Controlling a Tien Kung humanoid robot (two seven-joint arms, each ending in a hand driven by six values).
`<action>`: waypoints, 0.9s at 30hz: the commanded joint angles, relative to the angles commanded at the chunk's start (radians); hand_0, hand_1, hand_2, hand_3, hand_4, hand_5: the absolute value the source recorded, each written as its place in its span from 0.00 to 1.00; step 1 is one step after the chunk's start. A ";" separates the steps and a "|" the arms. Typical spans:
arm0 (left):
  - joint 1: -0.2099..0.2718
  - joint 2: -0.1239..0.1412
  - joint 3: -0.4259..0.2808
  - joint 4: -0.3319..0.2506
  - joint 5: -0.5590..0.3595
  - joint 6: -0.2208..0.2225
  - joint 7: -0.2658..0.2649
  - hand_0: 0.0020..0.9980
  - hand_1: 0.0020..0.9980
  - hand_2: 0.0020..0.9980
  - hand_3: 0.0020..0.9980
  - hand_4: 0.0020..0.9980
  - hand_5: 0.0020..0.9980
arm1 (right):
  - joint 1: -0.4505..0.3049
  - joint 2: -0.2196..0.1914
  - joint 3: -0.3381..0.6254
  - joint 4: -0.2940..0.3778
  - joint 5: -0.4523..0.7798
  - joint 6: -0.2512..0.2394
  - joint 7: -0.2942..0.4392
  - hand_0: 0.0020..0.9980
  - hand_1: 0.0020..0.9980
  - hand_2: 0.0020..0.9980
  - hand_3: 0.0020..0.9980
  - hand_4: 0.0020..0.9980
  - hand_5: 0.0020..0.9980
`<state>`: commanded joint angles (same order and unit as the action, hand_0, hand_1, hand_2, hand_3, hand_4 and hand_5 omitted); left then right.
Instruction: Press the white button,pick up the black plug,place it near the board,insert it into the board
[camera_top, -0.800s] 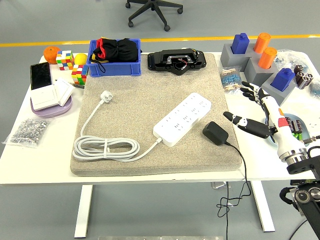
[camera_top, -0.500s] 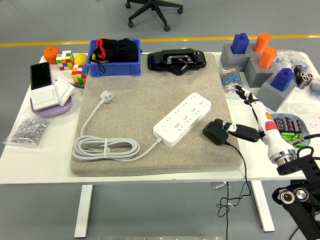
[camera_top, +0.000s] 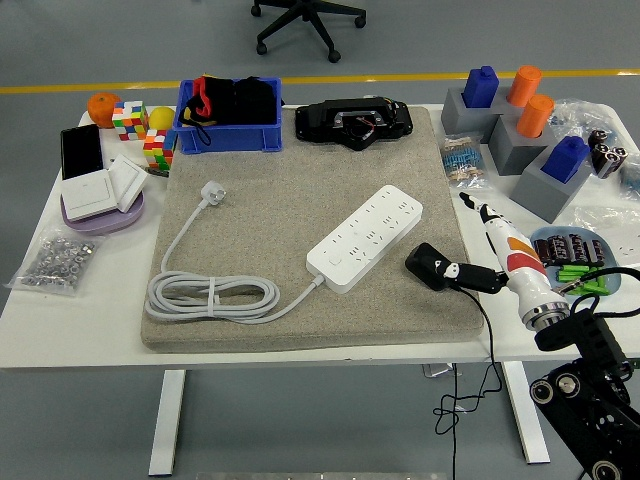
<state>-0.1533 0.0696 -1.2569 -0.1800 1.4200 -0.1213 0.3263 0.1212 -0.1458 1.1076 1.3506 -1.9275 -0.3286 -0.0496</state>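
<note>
Reaching in from the lower right, the right hand now has its thumb tip touching the right side of the black plug, while the other fingers stretch straight away from it toward the far side, apart and not yet closed on anything. Compared with the two earlier views, the hand has slid leftward and nearer: first it hung clear of the plug over the bare tabletop, then the thumb drew close, now it makes contact. The plug itself has not shifted; it lies flat on the grey mat, just left of the thumb, with its black cord running off the near edge below the wrist. The white power strip sits just beyond the plug, to the hand's left, close but not touching it, its own white cord coiled farther left. Judgement: the button step looks finished or skipped, and the pick-up is at first contact only; the long fingers need to curl over the plug's far side before any lift. Risk: a one-sided thumb push could skid the plug toward the strip. Left arm not in view.
</note>
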 joint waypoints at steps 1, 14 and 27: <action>0.000 0.000 -0.001 0.000 0.001 0.000 0.000 0.69 0.68 0.67 0.69 0.62 0.14 | 0.000 0.000 -0.003 -0.003 0.002 0.001 -0.002 0.96 0.95 0.91 0.97 1.00 0.46; -0.002 0.004 0.004 0.000 0.003 -0.001 0.001 0.69 0.68 0.66 0.69 0.62 0.14 | 0.011 0.000 -0.051 -0.090 0.032 -0.022 0.004 0.96 0.92 0.87 0.95 1.00 0.45; 0.000 0.006 0.004 0.000 0.012 -0.004 0.004 0.69 0.68 0.67 0.69 0.62 0.14 | 0.050 0.032 -0.064 -0.192 0.044 -0.069 0.042 0.94 0.85 0.78 0.92 1.00 0.40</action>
<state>-0.1533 0.0755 -1.2528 -0.1800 1.4318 -0.1253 0.3302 0.1714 -0.1135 1.0437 1.1591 -1.8838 -0.3979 -0.0074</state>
